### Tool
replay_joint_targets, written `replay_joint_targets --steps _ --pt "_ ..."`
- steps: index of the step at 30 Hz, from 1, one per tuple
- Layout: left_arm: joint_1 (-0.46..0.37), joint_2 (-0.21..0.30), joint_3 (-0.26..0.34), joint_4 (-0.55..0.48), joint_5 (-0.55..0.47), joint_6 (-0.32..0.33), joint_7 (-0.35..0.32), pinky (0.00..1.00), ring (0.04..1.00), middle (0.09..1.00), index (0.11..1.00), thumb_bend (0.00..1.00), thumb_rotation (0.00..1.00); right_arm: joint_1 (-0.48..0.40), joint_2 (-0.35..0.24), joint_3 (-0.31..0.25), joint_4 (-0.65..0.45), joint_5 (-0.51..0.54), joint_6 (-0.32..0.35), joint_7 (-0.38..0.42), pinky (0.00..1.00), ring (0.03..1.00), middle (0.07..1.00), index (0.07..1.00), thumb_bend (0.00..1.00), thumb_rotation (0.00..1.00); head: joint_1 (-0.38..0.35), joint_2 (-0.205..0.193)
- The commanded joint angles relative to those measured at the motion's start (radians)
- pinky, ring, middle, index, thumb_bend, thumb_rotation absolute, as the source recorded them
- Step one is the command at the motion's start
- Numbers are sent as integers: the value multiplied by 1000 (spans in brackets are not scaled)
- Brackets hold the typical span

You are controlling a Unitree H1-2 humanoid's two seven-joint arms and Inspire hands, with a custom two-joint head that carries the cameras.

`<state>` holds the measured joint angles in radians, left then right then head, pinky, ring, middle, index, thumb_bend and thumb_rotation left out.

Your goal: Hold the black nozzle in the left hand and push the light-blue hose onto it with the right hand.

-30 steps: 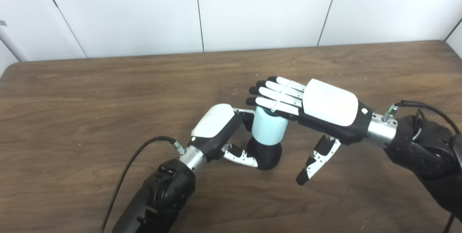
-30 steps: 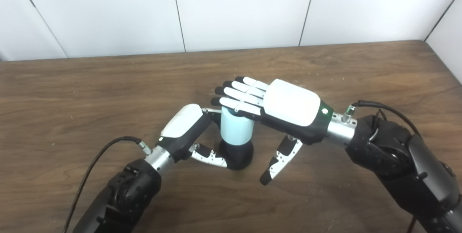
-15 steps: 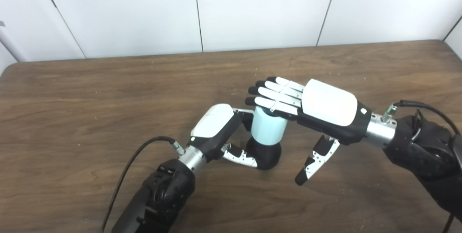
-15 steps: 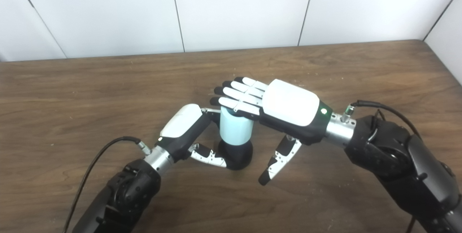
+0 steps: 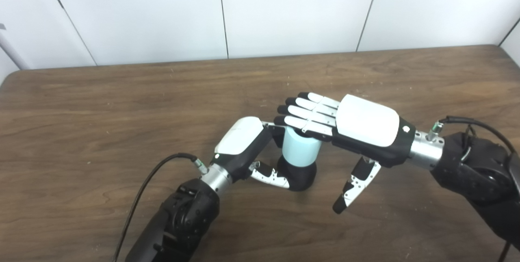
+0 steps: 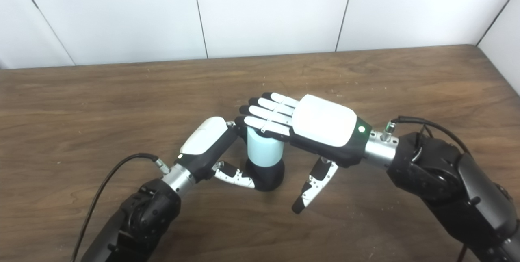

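The light-blue hose (image 5: 300, 151) is a short, smooth cylinder of pale blue colour, standing upright near the middle of the brown wooden surface (image 5: 101, 103). Its lower end sits on the black nozzle (image 5: 300, 176), which is a rounded, matte black piece that rests on the surface. Only the wide bottom part of the nozzle is visible below the hose; how deep it goes inside the hose I cannot tell.

The left hand (image 5: 243, 144) is beside the two parts, on their left. Its thumb curls around the front of the black nozzle and touches it, and its fingers (image 5: 278, 132) reach behind the hose, so the hand is closed around the joined pieces.

The right hand (image 5: 345, 126) lies flat, palm down, over the top of the hose. Its fingers (image 5: 308, 113) are straight and pressed together side by side, and they cover the upper end of the hose and touch it. The thumb (image 5: 355, 187) points down toward the surface, apart from the hose and gripping nothing.
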<state>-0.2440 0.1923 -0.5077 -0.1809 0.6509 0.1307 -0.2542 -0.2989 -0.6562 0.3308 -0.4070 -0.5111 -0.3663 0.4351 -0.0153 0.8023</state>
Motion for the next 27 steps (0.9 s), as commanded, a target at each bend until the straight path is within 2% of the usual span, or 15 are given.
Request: replay_joint_targets --steps 1,7,10,12,14,16,19,23,27 --pt "26 23 -25 37 36 41 -66 783 586 505 468 524 0 14 -25 48 8 -24 -32 85 1000 1000 1000 1000 818 534 0 0" --pt "28 21 -25 38 37 41 -65 783 586 512 462 523 0 12 -26 42 5 -25 -35 78 1000 1000 1000 1000 818 535 -1 -2" --pt "28 22 -25 37 36 40 -65 783 586 513 462 523 0 11 -24 15 0 -28 -43 47 1000 1000 1000 1000 818 541 1 -3" --pt "28 23 -24 37 35 39 -65 783 586 511 463 523 0 23 -11 -20 -7 -42 -59 -1 1000 1000 1000 1000 811 559 0 -2" --pt "29 24 -24 37 35 38 -65 783 586 509 465 523 0 47 25 -60 3 -91 -91 -137 993 985 1000 999 797 590 -4 -3" --pt "28 24 -26 39 36 38 -64 783 586 507 466 523 0 57 44 -64 21 -147 -103 -290 965 963 1000 989 787 614 -3 -3" --pt "27 22 -28 42 37 38 -64 783 586 506 467 523 0 56 51 -50 37 -196 -103 -417 933 951 1000 993 772 635 -2 -4" --pt "26 21 -29 41 37 40 -66 784 587 503 470 524 0 55 52 -45 40 -216 -103 -490 914 949 1000 1000 782 615 -1 -4" --pt "26 23 -30 37 35 42 -69 784 587 503 470 524 0 73 76 -77 39 -180 -101 -481 977 971 1000 1000 796 614 0 -4"
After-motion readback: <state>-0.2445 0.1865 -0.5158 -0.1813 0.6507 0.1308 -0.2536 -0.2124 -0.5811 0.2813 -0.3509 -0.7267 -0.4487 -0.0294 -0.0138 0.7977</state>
